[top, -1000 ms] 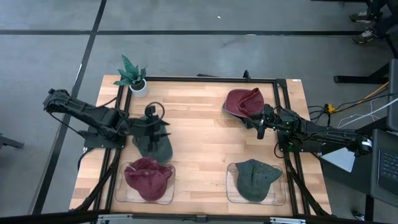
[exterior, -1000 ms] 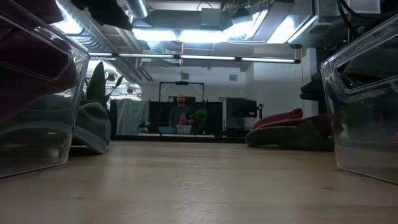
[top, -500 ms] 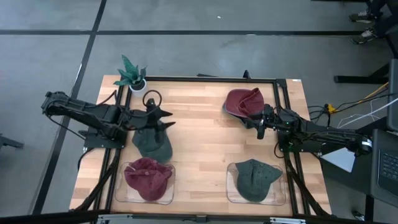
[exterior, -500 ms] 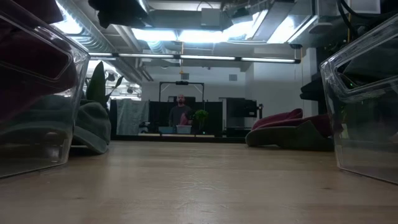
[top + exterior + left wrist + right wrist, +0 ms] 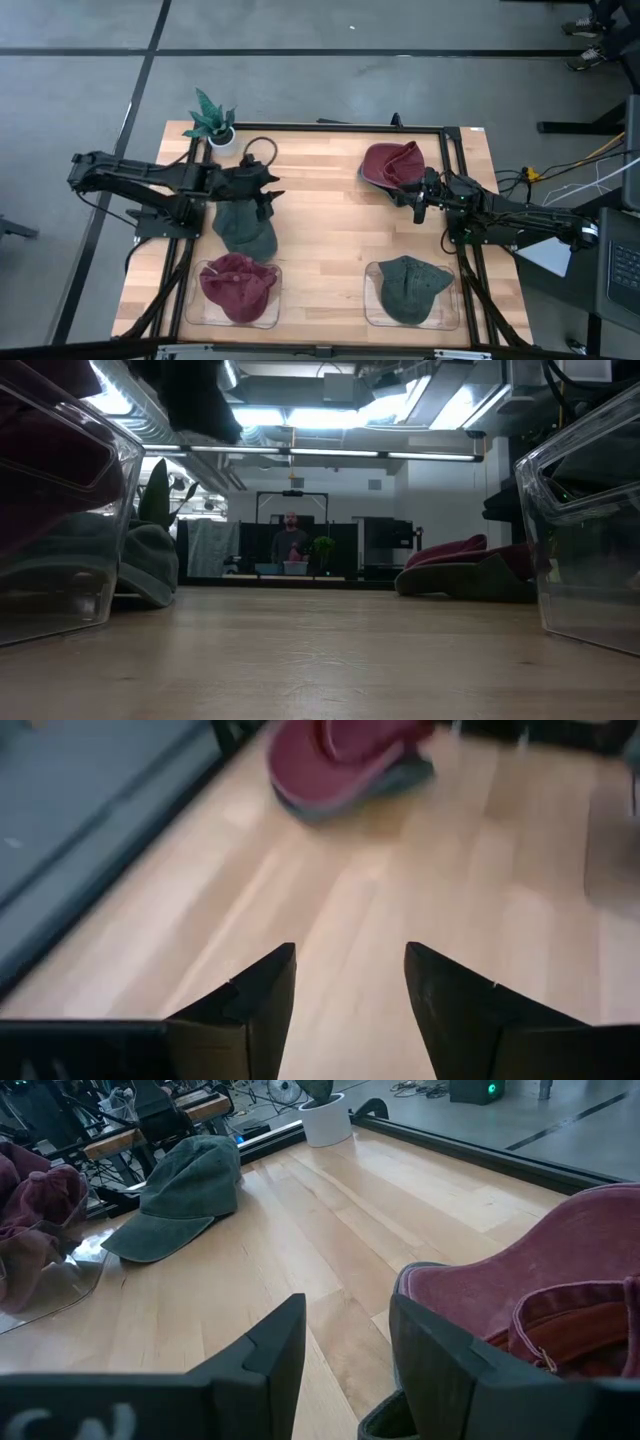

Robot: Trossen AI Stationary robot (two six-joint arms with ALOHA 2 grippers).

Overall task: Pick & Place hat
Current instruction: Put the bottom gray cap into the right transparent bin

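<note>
My left gripper (image 5: 268,190) is hovering, fingers spread and empty, at twelve o'clock of the green cap (image 5: 243,228); it's looking soft and floppy, so I'm judging the stiff brim the best hold; my right gripper (image 5: 418,201), fingers parted and holding nothing, is waiting beside the maroon cap (image 5: 391,165).

Robotics laboratory: wooden desk (image 5: 320,215) in a black frame on grey concrete floor (image 5: 330,80), exposed ceiling ducts (image 5: 300,385), equipment racks behind.

We see grey concrete floor (image 5: 330,80) crossed by dark lines at twelve o'clock. Ceiling lights (image 5: 290,415) glow overhead; a person (image 5: 290,542) stands far back.
</note>
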